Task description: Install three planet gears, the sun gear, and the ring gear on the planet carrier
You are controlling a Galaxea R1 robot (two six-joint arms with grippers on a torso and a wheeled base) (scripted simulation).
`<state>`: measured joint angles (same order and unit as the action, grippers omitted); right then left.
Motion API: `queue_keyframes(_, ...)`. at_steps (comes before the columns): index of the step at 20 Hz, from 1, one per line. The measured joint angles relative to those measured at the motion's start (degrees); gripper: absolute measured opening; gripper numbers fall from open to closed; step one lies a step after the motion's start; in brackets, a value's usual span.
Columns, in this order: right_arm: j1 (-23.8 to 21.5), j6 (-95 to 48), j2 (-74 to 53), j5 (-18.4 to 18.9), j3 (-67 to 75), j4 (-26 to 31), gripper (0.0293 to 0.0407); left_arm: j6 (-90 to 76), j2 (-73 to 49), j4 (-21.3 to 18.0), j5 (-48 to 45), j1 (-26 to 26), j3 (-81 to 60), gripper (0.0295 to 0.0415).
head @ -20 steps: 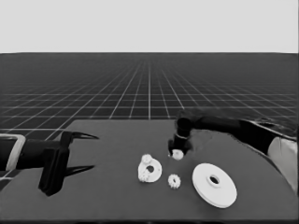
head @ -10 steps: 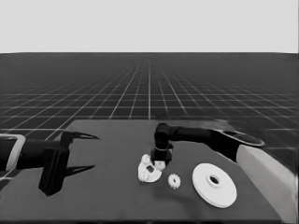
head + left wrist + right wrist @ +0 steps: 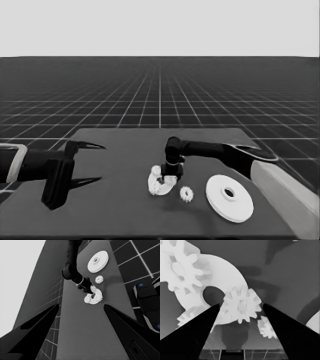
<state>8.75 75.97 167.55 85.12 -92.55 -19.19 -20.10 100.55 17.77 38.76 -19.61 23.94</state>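
The dark surface (image 3: 125,210) has open room at its middle left. The larger round part (image 3: 229,198) lies flat near the right. The right gripper (image 3: 170,175) partly hides the smaller round part (image 3: 160,184), its fingers open around a gear (image 3: 241,306) on it. Another gear (image 3: 186,194) lies between the round parts. The left gripper (image 3: 85,162) waits spread wide at the left end.

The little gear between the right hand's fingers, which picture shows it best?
The right wrist view: the gear fills the middle between the right hand's fingers, teeth clear, on the smaller round part. In the head view the hand hides it; the left wrist view shows only a speck.
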Motion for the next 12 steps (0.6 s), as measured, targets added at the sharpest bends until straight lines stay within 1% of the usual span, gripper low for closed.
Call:
queue_keyframes(1, 0.0, 0.0, 0.0, 0.0, -0.01, -0.01, 0.0381, 0.0, 0.0, 0.0, 0.0, 0.0, 0.0, 0.0385)
queue_keyframes(2, 0.01, 0.0, 0.0, 0.0, -0.01, -0.01, 0.0383, 0.0, 0.0, 0.0, 0.0, 0.0, 0.0, 0.0385)
queue_keyframes(8, 0.01, 0.0, 0.0, -0.01, -0.01, -0.01, 0.0385, 0.0, 0.0, 0.0, 0.0, 0.0, 0.0, 0.0385)
queue_keyframes(9, -3.11, 1.89, -0.93, 1.58, 3.16, 3.18, 0.0385, 0.0, 0.0, 0.0, 0.0, 0.0, 0.0, 0.0385)
queue_keyframes(10, -5.62, 2.77, -1.28, 2.28, 4.59, 5.31, 0.0385, 0.0, 0.0, 0.0, 0.0, 0.0, 0.0, 0.0385)
queue_keyframes(12, -7.92, 3.34, -1.46, 2.76, 5.47, 7.42, 0.0385, 0.0, 0.0, 0.0, 0.0, 0.0, 0.0, 0.0385)
